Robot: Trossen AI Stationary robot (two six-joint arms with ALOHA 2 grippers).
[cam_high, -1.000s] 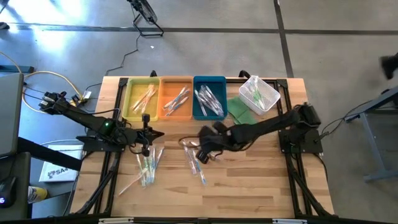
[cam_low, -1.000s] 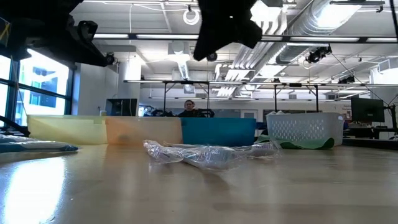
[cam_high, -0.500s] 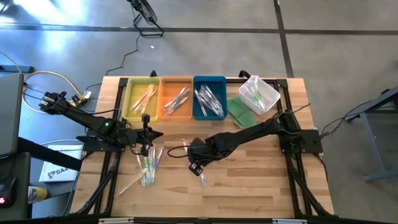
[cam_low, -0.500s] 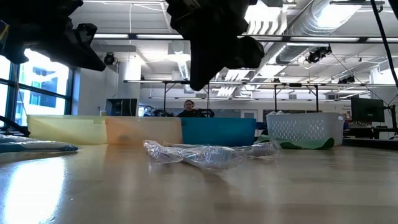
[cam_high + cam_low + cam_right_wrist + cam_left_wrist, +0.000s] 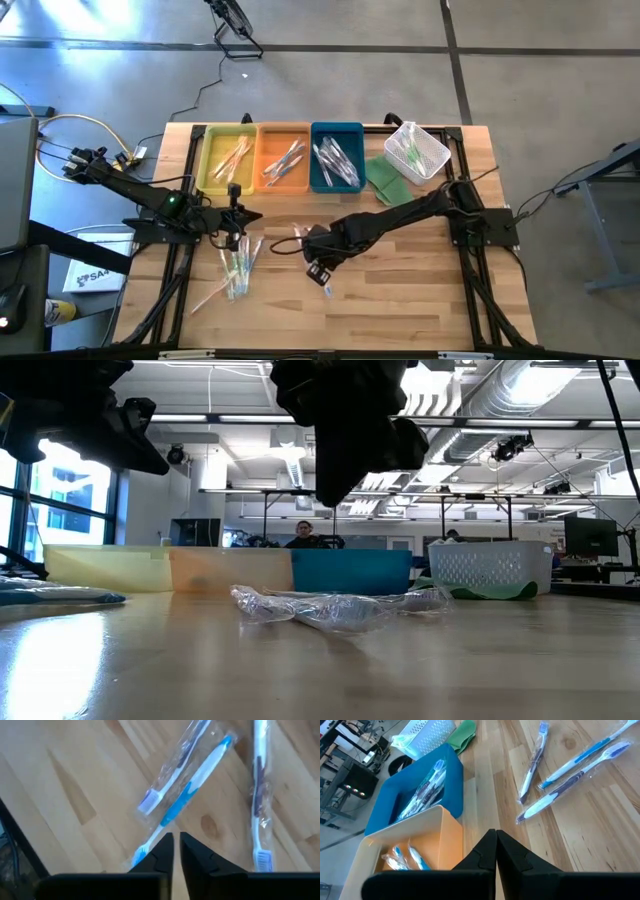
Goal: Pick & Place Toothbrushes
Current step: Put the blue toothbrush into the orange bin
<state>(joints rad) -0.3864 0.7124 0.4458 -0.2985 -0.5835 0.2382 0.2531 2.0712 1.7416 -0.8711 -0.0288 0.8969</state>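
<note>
- The left claw (image 5: 234, 238) is hanging with its fingers pressed together and empty, at the worktop's (image 5: 420, 300) left side, just in front of the yellow tray (image 5: 227, 158).
- A bunch of wrapped toothbrushes (image 5: 238, 265) is lying on the bare wood right under and in front of that claw.
- The yellow tray, the orange tray (image 5: 283, 160) and the blue tray (image 5: 336, 158) are sitting side by side along the far edge, each holding several toothbrushes.
- The right claw (image 5: 316, 265) is reaching to mid-worktop, its fingers (image 5: 161, 849) standing a narrow slit apart and gripping nothing, poised over a blue-and-white toothbrush (image 5: 187, 802) in a clear wrapper.
- Two more wrapped brushes are lying close beside that one.
- The white mesh basket (image 5: 418, 150) is sitting at the far right, next to a green cloth (image 5: 388, 178).
</note>
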